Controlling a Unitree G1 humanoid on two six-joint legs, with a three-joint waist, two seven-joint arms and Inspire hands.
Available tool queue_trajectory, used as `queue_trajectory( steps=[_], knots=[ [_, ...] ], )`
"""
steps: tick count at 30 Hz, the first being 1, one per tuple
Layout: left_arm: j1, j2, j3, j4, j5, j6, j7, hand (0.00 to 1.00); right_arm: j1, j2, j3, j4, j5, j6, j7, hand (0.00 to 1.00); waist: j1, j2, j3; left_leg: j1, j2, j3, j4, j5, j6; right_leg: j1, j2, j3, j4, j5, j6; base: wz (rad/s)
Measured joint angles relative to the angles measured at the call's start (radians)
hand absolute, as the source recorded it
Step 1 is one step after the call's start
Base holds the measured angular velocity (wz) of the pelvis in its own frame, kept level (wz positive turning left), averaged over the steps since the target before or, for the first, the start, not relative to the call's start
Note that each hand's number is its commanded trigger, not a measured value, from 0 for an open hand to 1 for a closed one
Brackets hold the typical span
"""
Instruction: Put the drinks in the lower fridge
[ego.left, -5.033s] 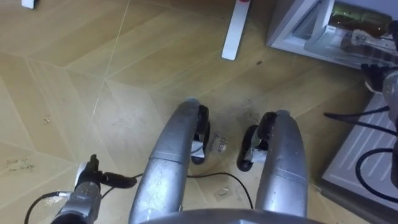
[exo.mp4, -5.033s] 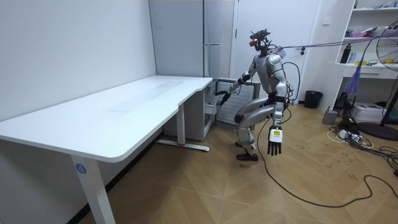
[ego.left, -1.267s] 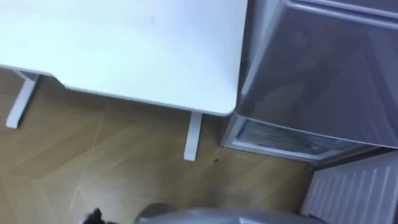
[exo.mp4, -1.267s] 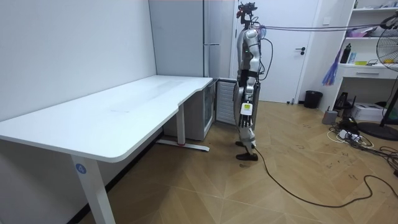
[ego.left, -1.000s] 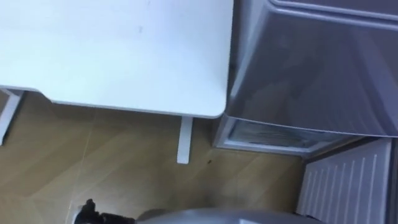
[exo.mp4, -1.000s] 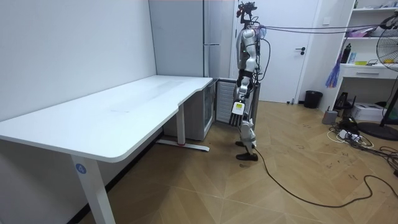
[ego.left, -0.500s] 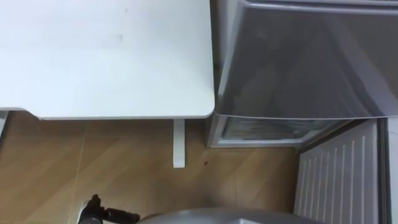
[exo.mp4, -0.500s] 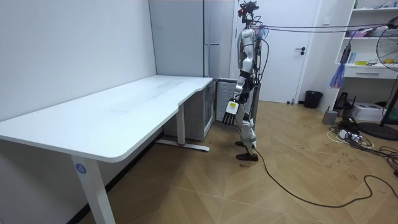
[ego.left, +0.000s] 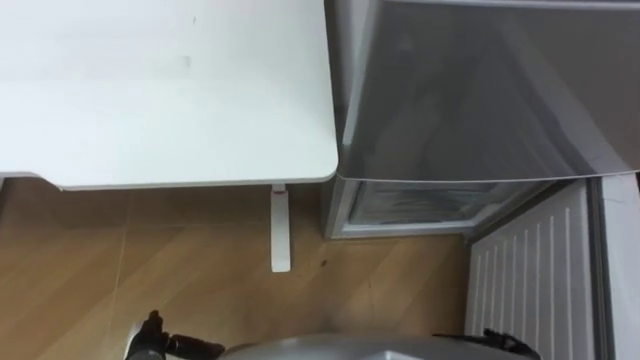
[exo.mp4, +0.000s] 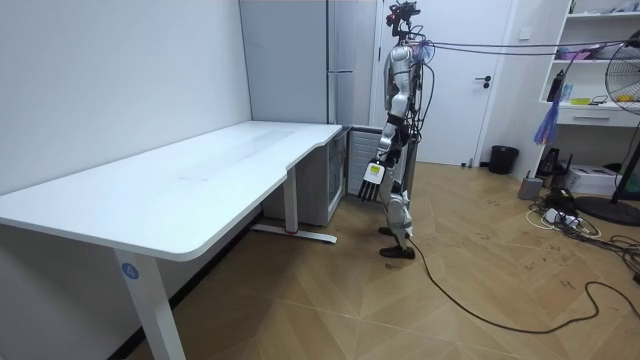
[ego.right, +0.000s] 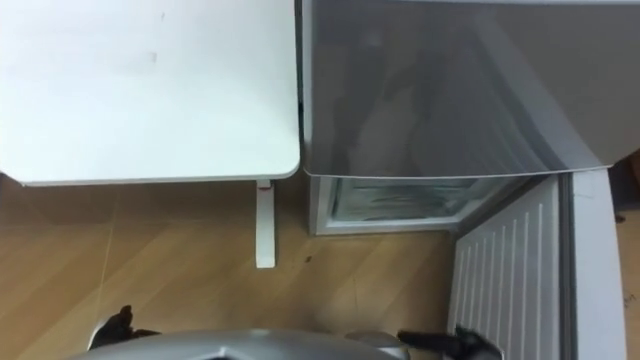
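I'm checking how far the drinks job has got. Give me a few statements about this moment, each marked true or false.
1. The lower door of the fridge stands open. True.
2. The robot is kneeling in front of the fridge. False: it stands upright beside it.
3. The left hand grips a bottle. False: it hangs at the robot's side with straight fingers and holds nothing.
4. The white table ends next to the fridge. True.
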Motion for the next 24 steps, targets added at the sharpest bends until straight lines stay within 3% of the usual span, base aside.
queue_trajectory(
  steps=[10,16,24],
  knots=[
    [0.003,0.012,0.021,-0.015,0.008,-0.012,-0.007,0.0,-0.034,-0.044,-0.096,-0.22,-0.077,-0.06,-0.04,0.0,-0.011,-0.01,-0.0045,0.002,0.001,0.007,0.0,0.003,0.002,-0.002,0.001,0.004,0.0,0.011,0.0,-0.02],
    [0.017,0.016,0.057,-0.017,0.022,-0.031,-0.008,0.0,-0.032,-0.046,-0.112,-0.231,-0.136,-0.065,-0.058,0.0,-0.012,-0.017,-0.0075,0.013,0.002,0.013,-0.002,0.004,0.001,-0.001,0.003,0.017,-0.001,0.011,-0.001,-0.05],
    [0.016,0.022,0.058,-0.002,0.023,-0.05,-0.003,0.0,-0.019,-0.047,-0.15,-0.431,-0.149,-0.093,-0.148,0.0,-0.017,-0.04,-0.0065,0.014,0.002,0.027,-0.006,0.005,0.002,-0.007,0.004,0.032,-0.001,0.011,0.0,-0.04]
  ],
)
